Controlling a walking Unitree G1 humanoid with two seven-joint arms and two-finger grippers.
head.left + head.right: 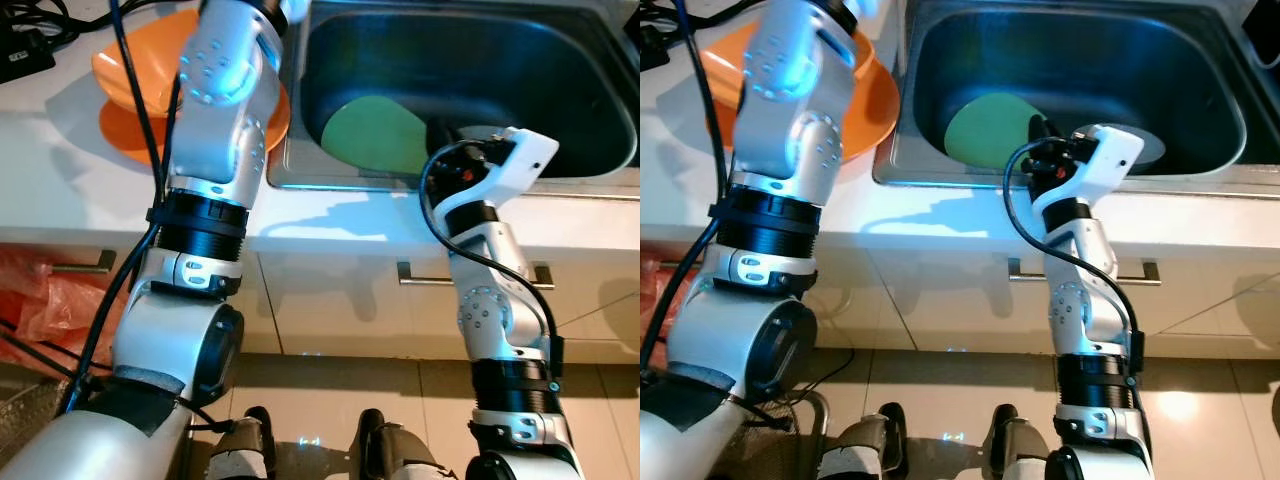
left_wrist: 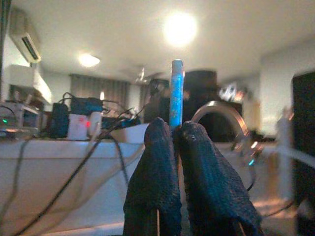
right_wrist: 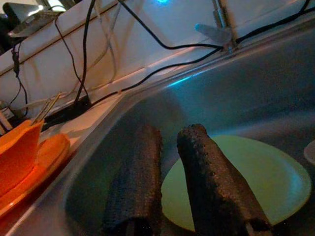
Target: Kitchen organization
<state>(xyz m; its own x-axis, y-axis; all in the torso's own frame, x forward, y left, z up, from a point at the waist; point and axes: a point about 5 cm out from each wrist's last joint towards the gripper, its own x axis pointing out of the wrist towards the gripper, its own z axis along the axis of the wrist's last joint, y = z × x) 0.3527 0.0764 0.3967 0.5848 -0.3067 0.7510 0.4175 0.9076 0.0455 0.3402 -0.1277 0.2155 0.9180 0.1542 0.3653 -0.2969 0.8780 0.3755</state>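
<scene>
Round pale-green plate lying flat in the stainless steel sink basin, right gripper poised over its near edge with fingers slightly parted and empty, left gripper raised, pinching a thin blue stick, beside stacked orange dishes.

A green plate lies flat on the bottom of the steel sink, toward its front left part, round and plain. On the white counter just left of the sink sits an orange plate with an orange bowl resting on it, tilted. A thin blue, stick-like utensil stands upright, pinched between two black fingers; its exact kind cannot be told.
</scene>
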